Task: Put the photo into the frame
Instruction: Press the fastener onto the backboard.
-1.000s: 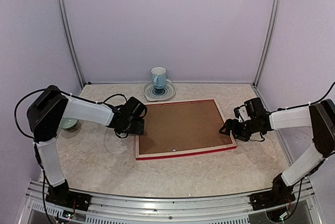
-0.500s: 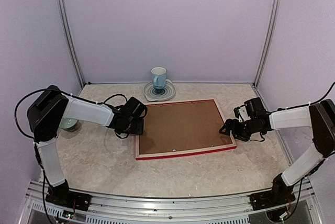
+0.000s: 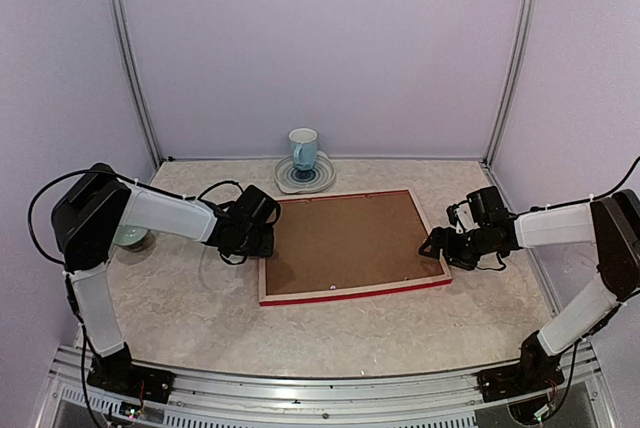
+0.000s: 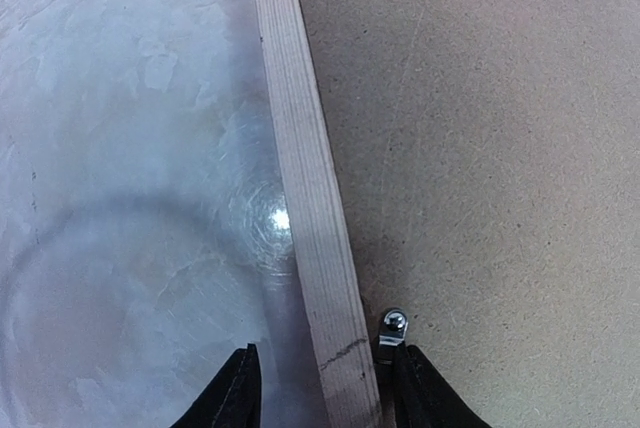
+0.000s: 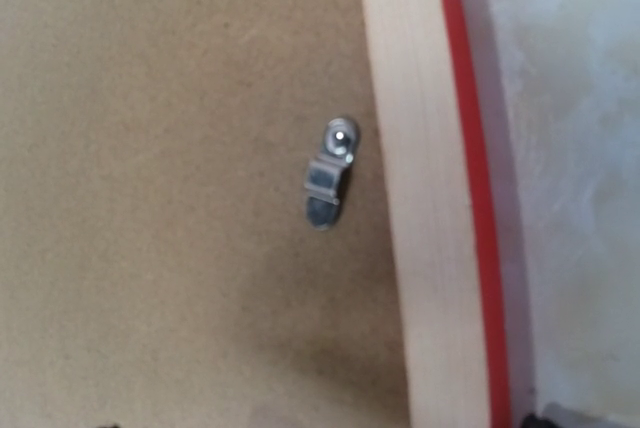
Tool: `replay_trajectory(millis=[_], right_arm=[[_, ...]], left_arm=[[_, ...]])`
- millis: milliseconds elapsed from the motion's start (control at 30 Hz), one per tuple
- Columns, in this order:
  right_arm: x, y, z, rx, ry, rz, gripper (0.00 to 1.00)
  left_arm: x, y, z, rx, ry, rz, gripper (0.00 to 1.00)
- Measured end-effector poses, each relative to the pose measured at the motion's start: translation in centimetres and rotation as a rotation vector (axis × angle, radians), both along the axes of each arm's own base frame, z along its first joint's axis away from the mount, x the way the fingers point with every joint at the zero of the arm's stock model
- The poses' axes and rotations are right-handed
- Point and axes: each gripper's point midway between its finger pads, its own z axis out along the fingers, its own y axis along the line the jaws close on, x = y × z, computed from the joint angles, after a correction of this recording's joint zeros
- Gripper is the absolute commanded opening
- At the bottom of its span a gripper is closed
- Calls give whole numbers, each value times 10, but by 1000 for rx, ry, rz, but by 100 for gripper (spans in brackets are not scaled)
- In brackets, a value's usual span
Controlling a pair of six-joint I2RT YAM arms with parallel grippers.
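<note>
You have the large rectangular, red-edged picture frame [image 3: 350, 294] lying face down, pale wood reverse up, in the middle of the marbled surface [image 3: 190, 308]. The plain brown backing board [image 3: 345, 240] sits inside it. The photo shows in no view, and you cannot tell whether it lies under that board. Your left hand [image 4: 325, 393] is at the frame's left rail with its fingers apart, straddling the wood. A small metal turn clip [image 4: 393, 325] sits just inside one finger, and nothing is clamped. Your right hand [image 3: 438, 245] hovers at the frame's right rail above another small metal clip [image 5: 330, 186], its fingers wide and holding nothing. By my judgement you are working the clips, either fastening a loaded frame or freeing the board to load it; the pictures do not settle which, so treat the insertion as unconfirmed. A pale blue ceramic mug [image 3: 303, 148] on a round striped plate [image 3: 320, 180] stands beyond the frame's far edge. No brand, label or writing is legible anywhere.
</note>
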Motion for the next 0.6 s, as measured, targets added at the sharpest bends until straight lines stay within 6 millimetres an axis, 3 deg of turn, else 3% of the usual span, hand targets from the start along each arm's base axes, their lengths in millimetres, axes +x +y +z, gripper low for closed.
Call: replay_trajectory(millis=[133,300,600], right_arm=[[0,0,0,0,0,0,86],[0,0,0,-1,0,0,86],[0,0,0,-1,-1,0,86]], left_arm=[[1,-1,-1,-26,7,-1,45],[2,1,-1,-50,7,11,55],[-2,9,8,-44,10,23,55]])
